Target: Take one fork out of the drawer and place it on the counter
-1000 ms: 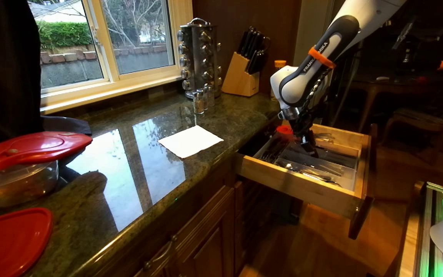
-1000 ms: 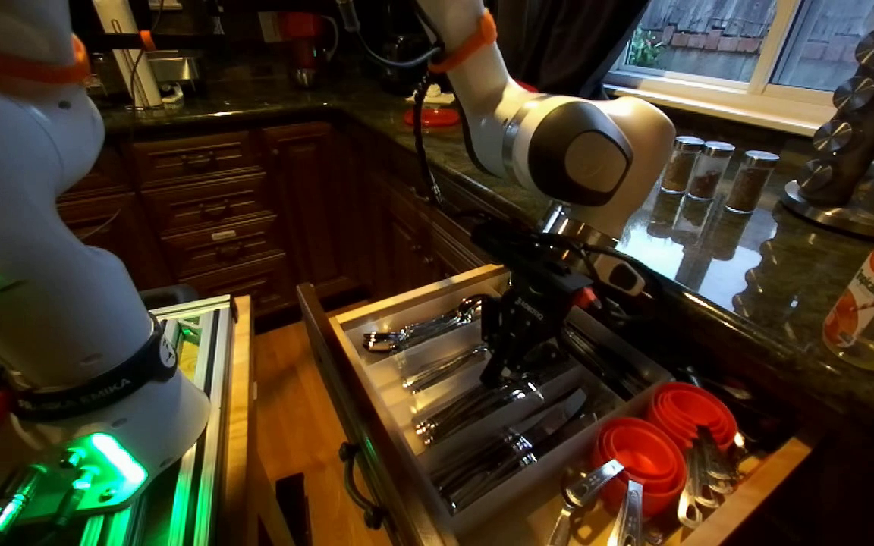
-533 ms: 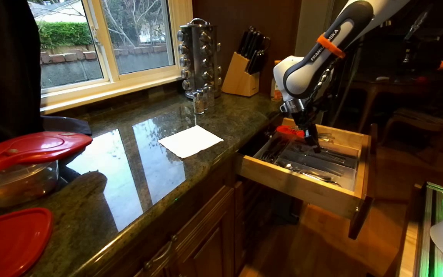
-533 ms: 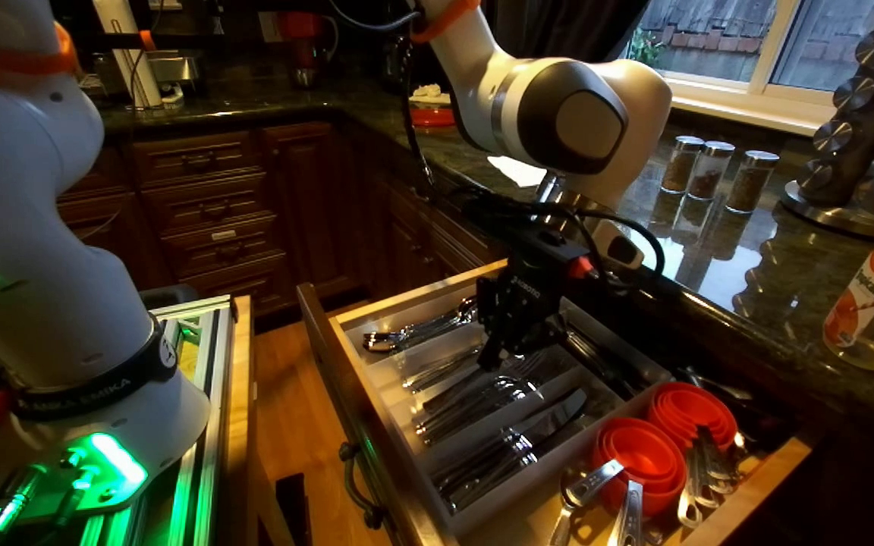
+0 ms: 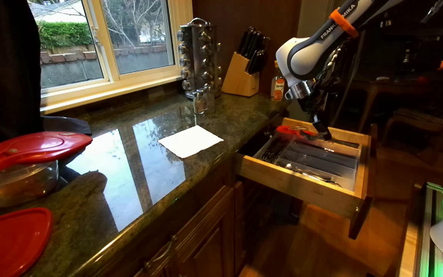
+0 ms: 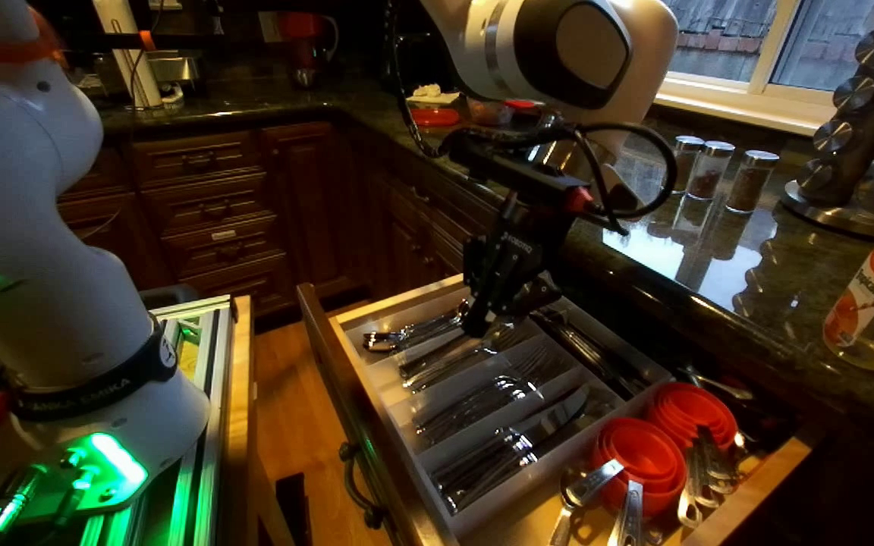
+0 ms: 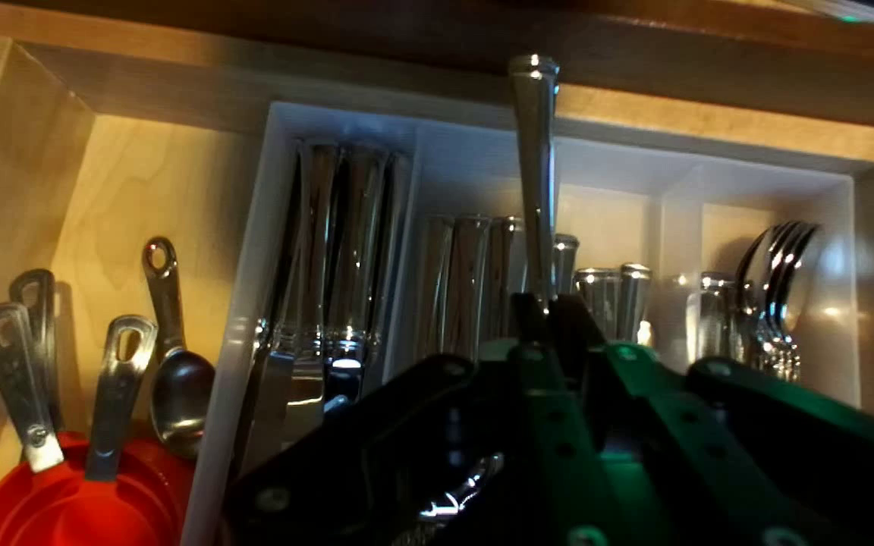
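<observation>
One fork (image 7: 536, 152), we judge, head hidden: the end effector (image 7: 550, 306) has its handle pinched, upper middle of the wrist view, over the drawer (image 5: 302, 186). That slim grip could let it swivel, and if we cross low, it may clip the counter (image 5: 238, 111).

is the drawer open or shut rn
Open: in both exterior views the drawer juts out from under the counter, and the wrist view shows cutlery inside.
</observation>
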